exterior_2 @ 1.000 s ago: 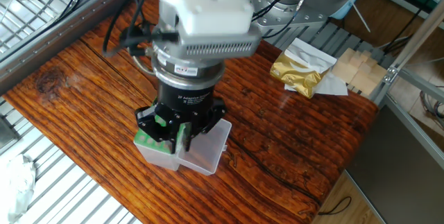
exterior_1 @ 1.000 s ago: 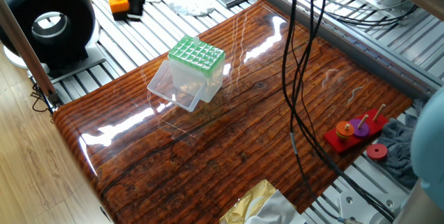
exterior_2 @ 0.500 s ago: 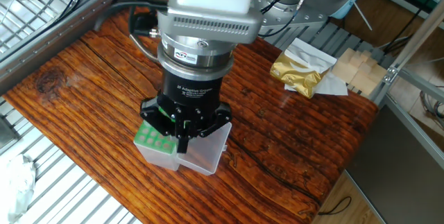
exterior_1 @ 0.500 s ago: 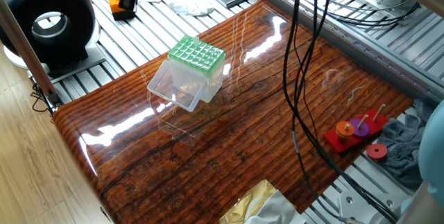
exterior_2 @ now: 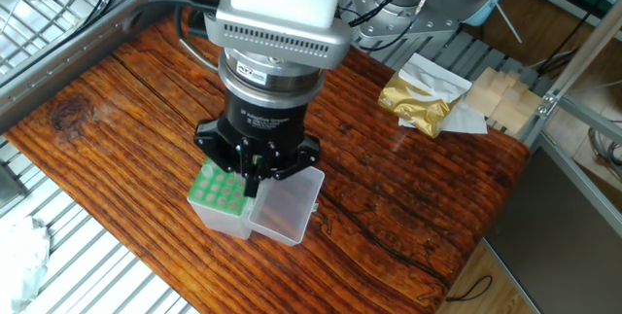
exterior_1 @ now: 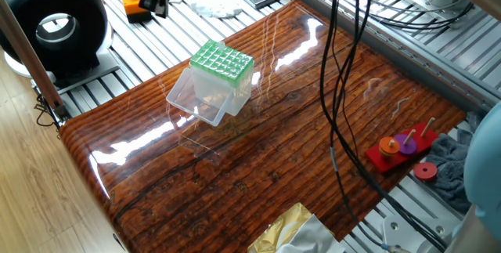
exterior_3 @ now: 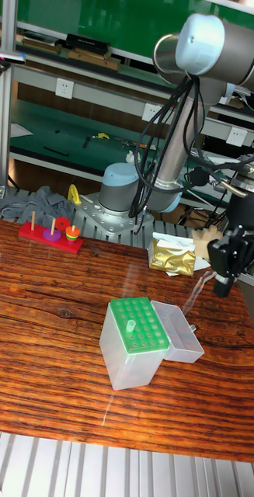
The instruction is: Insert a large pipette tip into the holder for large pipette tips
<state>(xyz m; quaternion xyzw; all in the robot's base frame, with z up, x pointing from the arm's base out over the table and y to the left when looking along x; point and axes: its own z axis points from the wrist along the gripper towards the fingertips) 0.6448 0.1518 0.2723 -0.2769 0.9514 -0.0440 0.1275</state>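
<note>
One translucent white tapered pipette tip (exterior_3: 130, 324) stands in the clear box with the green hole grid (exterior_3: 136, 339), below the black two-finger gripper (exterior_3: 224, 289).
Fingers look closed, empty; a crooked tip could tip over if bumped.

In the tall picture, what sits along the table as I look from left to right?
Red peg toy with coloured rings → green-topped pipette tip holder → gold foil packet → the robot's gripper, hanging above the right edge.
</note>
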